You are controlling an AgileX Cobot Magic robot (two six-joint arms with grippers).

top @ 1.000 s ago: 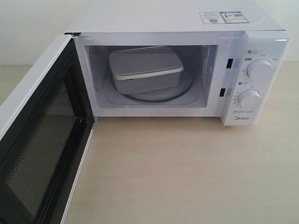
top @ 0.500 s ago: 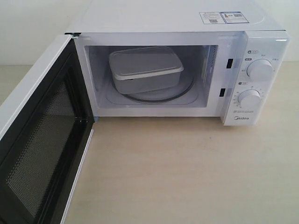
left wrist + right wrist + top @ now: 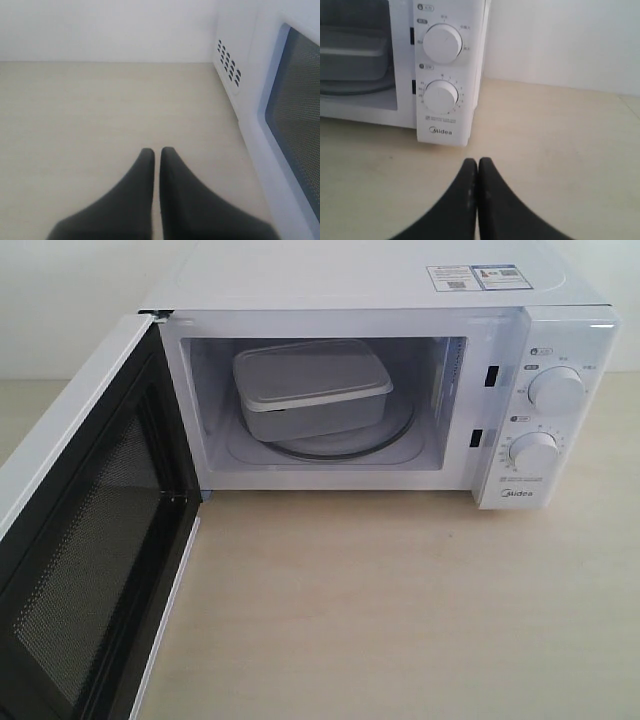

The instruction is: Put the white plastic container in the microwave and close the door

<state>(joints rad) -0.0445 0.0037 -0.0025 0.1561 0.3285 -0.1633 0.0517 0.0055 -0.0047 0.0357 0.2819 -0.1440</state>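
In the exterior view, the white plastic container (image 3: 312, 388) sits inside the microwave (image 3: 350, 280), on the glass turntable (image 3: 392, 432), toward the left rear of the cavity. Its lid is up, and its long axis runs across the cavity, nearly parallel to the opening and turned slightly. We judge it light, with thin, slightly yielding walls and a smooth lid. The best hold would be across its short width, just under the lid rim. The door (image 3: 90, 570) stands wide open on its left hinge. Its mesh inner face looks right, and its free edge points toward the near edge of the table (image 3: 400, 600). We expect it to be stiff and to swing easily, best pushed on the outer face close to the free edge. Neither gripper shows here.

In the left wrist view, the left gripper (image 3: 156, 150) is clenched, fingertips together, grasping nothing. It hovers over bare table just beside the door's outer face, with its dark window (image 3: 297, 110) and the microwave's side vent slots (image 3: 228, 67) nearby.

In the right wrist view, the right gripper (image 3: 478, 161) is likewise pressed closed and empty, near the front of the panel with its two dials (image 3: 442, 43). The container shows dimly inside the cavity.
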